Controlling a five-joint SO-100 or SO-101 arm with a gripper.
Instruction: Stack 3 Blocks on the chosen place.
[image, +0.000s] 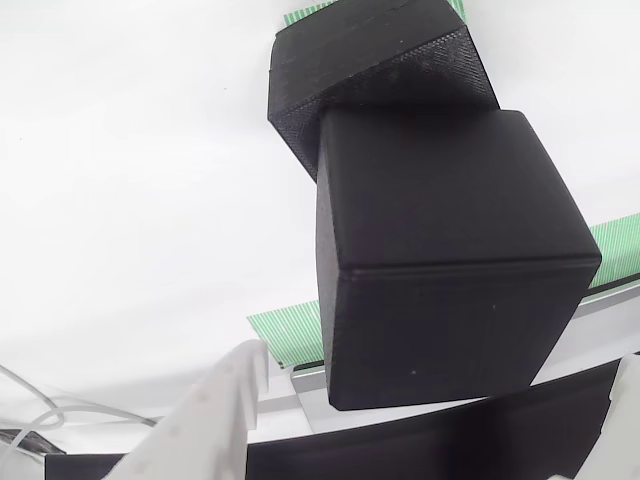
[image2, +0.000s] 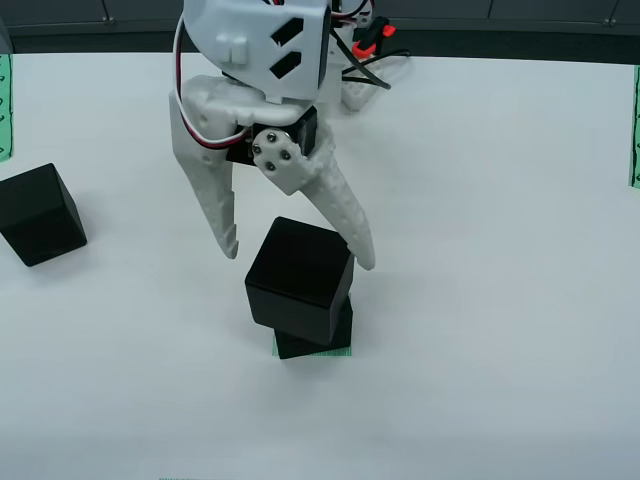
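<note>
Two matte black cubes already stand one on the other: the lower matte black cube (image2: 312, 340) sits on the flat green striped square patch (image2: 340, 352), and the upper matte black cube (image2: 300, 279) rests on it, turned a little off square and overhanging toward the left of the front view. The third matte black cube (image2: 40, 213) lies well apart on the white table (image2: 500, 250), at the left edge of that view.

Your white two-finger gripper (image2: 297, 257) hangs spread over the upper cube and clamps nothing. One fingertip (image2: 229, 243) stands clear of the cube on the left; the other seems to touch or nearly touch its top right edge, though I cannot tell which. In the view that rides on the gripper, the upper cube (image: 450, 260) fills the middle with the lower one (image: 380, 70) behind it.

By my reading, the second placement is just about done and the third block remains. Next, lift straight up so that right finger does not drag the skewed cube off. Then swing left to fetch the last block. Because the top face is rotated, set that one down gently and centred.
</note>
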